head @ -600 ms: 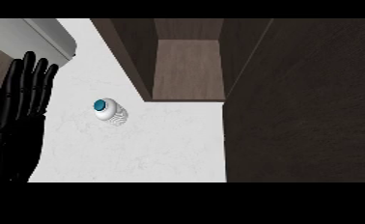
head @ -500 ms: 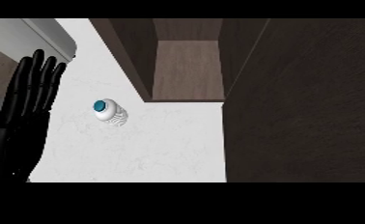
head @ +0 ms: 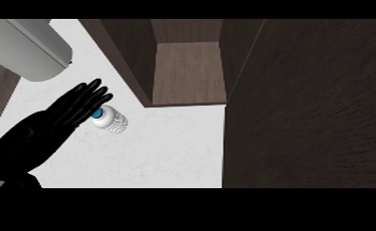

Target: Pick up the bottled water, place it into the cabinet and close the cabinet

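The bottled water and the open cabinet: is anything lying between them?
No. In the head view only bare white counter separates the bottled water from the cabinet.

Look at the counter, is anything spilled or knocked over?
Nothing stands out. The bottled water stands upright on the white counter, cap on, with no spill around it. The left hand reaches over its cap with straight fingers, and the cabinet beside it is open.

Black left hand [head: 51,125]; white bottled water [head: 113,121], teal cap; white marbled counter [head: 169,150]; dark-brown wood cabinet [head: 189,70].
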Robot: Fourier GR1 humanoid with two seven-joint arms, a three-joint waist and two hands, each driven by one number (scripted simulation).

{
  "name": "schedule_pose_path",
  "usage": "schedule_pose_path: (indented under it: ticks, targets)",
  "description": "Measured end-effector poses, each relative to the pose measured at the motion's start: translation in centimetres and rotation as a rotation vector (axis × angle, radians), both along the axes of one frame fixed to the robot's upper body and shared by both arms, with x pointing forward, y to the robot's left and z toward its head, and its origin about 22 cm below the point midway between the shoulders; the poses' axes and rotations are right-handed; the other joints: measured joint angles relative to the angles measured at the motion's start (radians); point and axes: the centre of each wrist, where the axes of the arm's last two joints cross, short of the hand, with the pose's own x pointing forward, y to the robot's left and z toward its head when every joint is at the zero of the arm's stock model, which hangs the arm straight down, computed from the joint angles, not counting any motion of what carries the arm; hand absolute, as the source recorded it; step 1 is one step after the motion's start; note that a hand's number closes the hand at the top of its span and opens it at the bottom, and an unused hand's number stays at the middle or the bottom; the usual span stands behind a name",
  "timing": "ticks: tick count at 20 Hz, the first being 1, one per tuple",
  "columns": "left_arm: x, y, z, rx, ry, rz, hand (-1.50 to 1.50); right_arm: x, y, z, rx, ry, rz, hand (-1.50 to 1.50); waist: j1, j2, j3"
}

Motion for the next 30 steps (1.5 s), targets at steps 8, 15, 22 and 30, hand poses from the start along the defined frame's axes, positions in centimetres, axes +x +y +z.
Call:
schedule_pose_path:
  ticks: [8,15,22,30]
  targets:
    - [2.0,7.5,1.0,0.016,0.092,-0.155,-1.5,-5.1,0.0,2.1,0.028,0.078,0.015,-1.5,0.02,-0.008,0.003]
    - [3.3,10.3,0.5,0.048,0.125,-0.149,-1.5,-7.4,0.4,1.8,0.036,0.125,0.017,-1.5,0.026,-0.009,0.004]
    - [3.9,10.6,-1.5,0.054,0.143,-0.088,-1.5,-9.3,0.0,0.8,0.024,0.135,0.011,-1.5,0.022,-0.01,0.004]
    - [5.7,9.8,-5.3,0.106,0.175,-0.01,-1.5,-10.5,0.1,0.4,0.019,0.129,0.013,-1.5,0.018,-0.007,0.003]
